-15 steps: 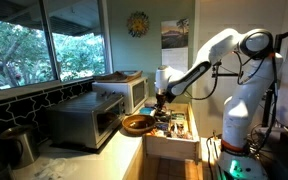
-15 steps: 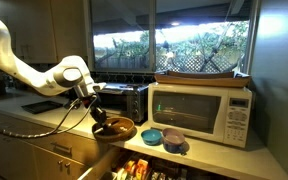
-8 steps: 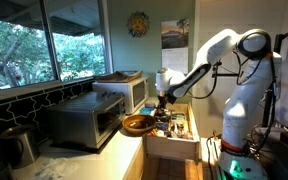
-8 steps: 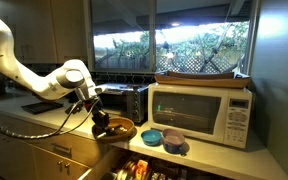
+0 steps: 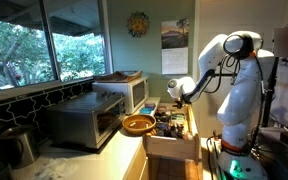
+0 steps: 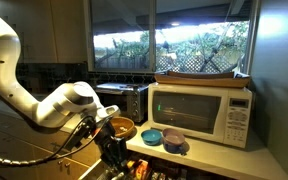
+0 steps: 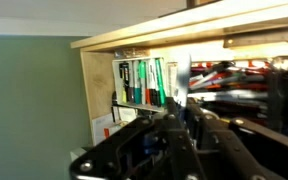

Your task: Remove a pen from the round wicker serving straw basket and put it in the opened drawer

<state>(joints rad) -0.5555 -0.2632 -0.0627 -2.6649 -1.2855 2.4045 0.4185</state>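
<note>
Over open drawer (image 5: pixel 172 147), fingers (image 7: pixel 171 128) hang, basket (image 5: pixel 137 124) nearby; grip state not discernible.

The blurred gripper (image 7: pixel 184 130) sits before the light-wood drawer (image 7: pixel 164 35) holding mixed utensils (image 7: pixel 144 82).

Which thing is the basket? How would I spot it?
Start at the big white microwave under the window. On the counter in front of the steel toaster oven beside it sits the basket: round, shallow, woven orange-brown wicker, unlike the small blue bowls next to it.
</note>
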